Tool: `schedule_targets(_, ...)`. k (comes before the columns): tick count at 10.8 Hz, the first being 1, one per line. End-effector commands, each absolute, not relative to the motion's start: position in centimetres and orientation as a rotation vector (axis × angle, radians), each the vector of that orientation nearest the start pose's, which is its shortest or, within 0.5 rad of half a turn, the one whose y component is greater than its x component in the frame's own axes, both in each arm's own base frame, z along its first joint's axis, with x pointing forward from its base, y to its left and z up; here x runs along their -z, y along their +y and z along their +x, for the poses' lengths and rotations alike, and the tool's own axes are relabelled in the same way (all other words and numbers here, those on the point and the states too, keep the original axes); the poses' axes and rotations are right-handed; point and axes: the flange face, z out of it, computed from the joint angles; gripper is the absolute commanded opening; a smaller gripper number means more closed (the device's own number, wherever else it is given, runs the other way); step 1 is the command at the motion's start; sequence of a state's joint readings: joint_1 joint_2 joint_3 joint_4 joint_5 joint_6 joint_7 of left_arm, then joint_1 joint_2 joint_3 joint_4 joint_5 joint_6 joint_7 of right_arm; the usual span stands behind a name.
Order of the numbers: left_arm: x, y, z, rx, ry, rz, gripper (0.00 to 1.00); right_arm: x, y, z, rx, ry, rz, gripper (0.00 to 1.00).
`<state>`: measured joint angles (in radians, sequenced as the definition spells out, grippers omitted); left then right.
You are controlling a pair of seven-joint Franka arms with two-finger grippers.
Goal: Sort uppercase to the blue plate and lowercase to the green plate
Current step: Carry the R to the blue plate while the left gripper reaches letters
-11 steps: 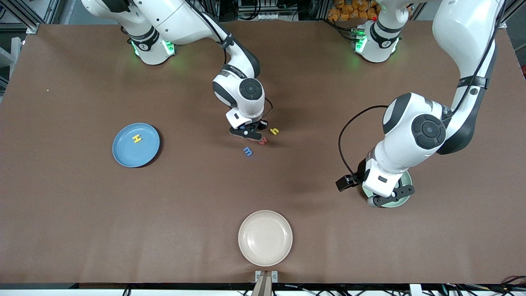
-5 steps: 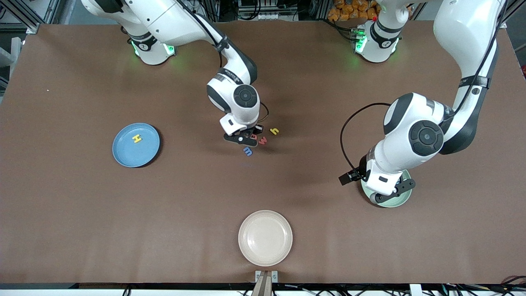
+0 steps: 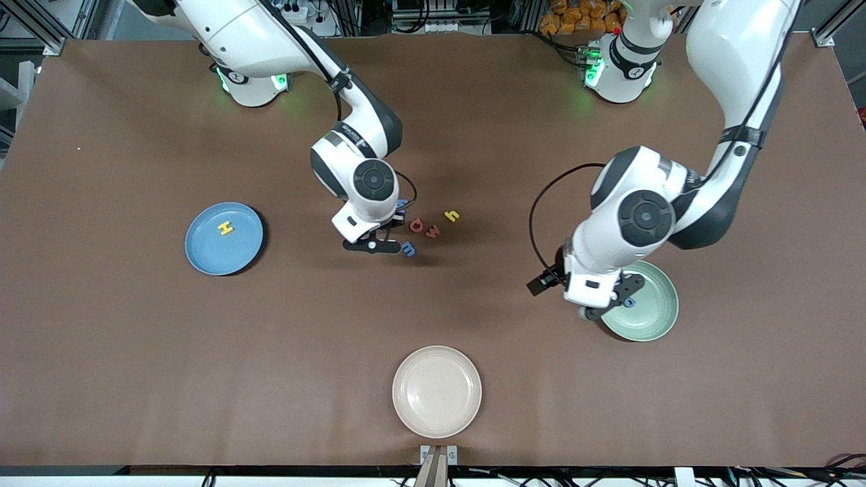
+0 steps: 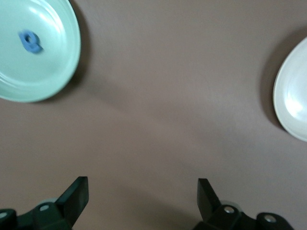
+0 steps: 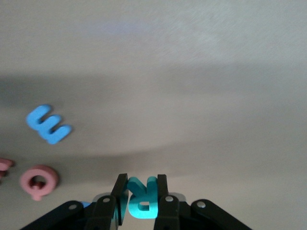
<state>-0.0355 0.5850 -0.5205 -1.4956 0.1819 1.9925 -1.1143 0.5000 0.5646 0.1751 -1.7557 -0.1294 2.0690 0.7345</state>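
My right gripper (image 3: 371, 245) is shut on the teal-green R (image 5: 141, 197) and holds it just above the table, beside the letter cluster. On the table by it lie the blue m (image 3: 408, 249), red Q (image 3: 417, 224), red w (image 3: 431, 231) and yellow h (image 3: 452, 216). Another blue letter (image 3: 402, 203) is partly hidden by the right wrist. The blue plate (image 3: 216, 256) holds the yellow H (image 3: 225, 228). The green plate (image 3: 653, 312) holds the blue a-like letter (image 3: 628, 302). My left gripper (image 3: 599, 309) is open and empty over that plate's edge.
A cream plate (image 3: 437, 391) sits near the table's front edge, nearest the front camera; it also shows in the left wrist view (image 4: 293, 98). Bare brown table lies between the letter cluster and the blue plate.
My right gripper has come away from the letter cluster with the R, moving toward the blue plate. My left gripper has moved off the green plate toward the table's middle, uncovering the blue letter.
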Motion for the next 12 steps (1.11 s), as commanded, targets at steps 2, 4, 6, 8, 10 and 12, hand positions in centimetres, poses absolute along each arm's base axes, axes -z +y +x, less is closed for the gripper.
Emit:
schedule_targets(2,-33.7,-35.5,60.5,-0.21,-1.026,-3.036,1.0,-25.7,30.6,54.1,-0.35,-0.223,-3.29,0.16)
schedule_targets(4,-32.5,-37.6,59.0,-0.222,-1.038,-3.025,1.0,-26.1,25.2,56.1,-0.373,-0.364,-3.28,0.16)
schedule_targets(6,-31.2,-38.4,57.3,-0.232,-1.085,-2.982,1.0,-26.4,20.2,57.5,-0.395,-0.495,-3.244,0.16)
schedule_targets(8,-29.9,-41.3,54.0,-0.217,-1.144,-2.947,1.0,-26.7,16.0,58.0,-0.417,-0.587,-3.215,0.16)
schedule_targets(10,-28.8,-41.9,52.2,-0.21,-1.17,-2.907,1.0,-26.2,12.8,57.4,-0.435,-0.644,-3.183,0.16)
schedule_targets(12,-27.7,-44.3,49.2,-0.194,-1.163,-2.919,1.0,-24.4,9.2,55.8,-0.408,-0.718,-3.153,0.14)
